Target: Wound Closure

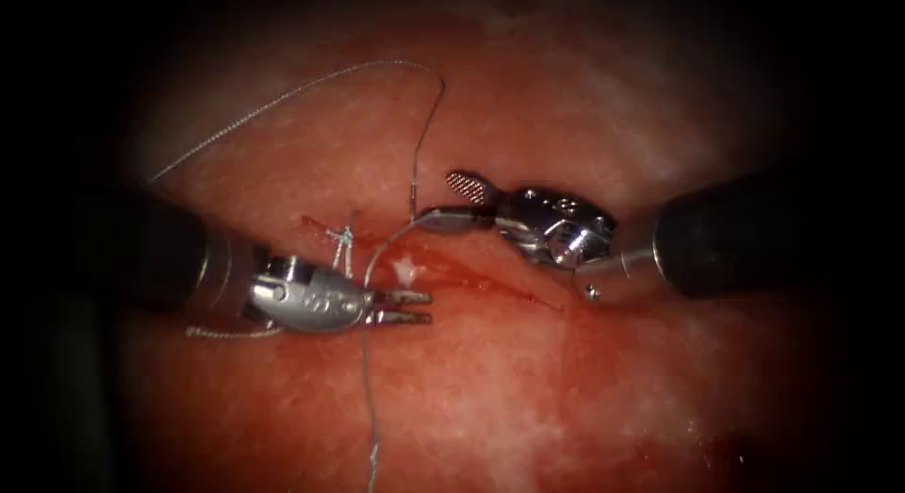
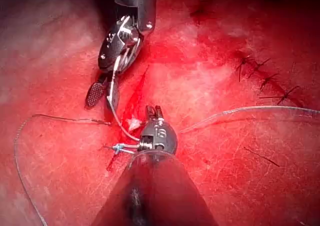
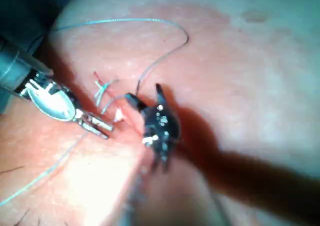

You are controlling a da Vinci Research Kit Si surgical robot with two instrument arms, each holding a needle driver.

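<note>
A: Pink, wet tissue, soft I'd judge, with the cut across its middle. What do the tools hold?

B: Nothing that I can see. The right gripper gapes wide at the cut's upper edge; the left gripper is parted narrowly over its left end.

A: And the thread?

B: Limp and light, looping off to the upper left. The pale arc of thread lies between the tools, one end by the right gripper's lower jaw; I cannot tell whether it is in the tissue.

A: Anything smaller?

B: A knot left of the arc. The left wrist view adds a row of dark stitches further off
</note>
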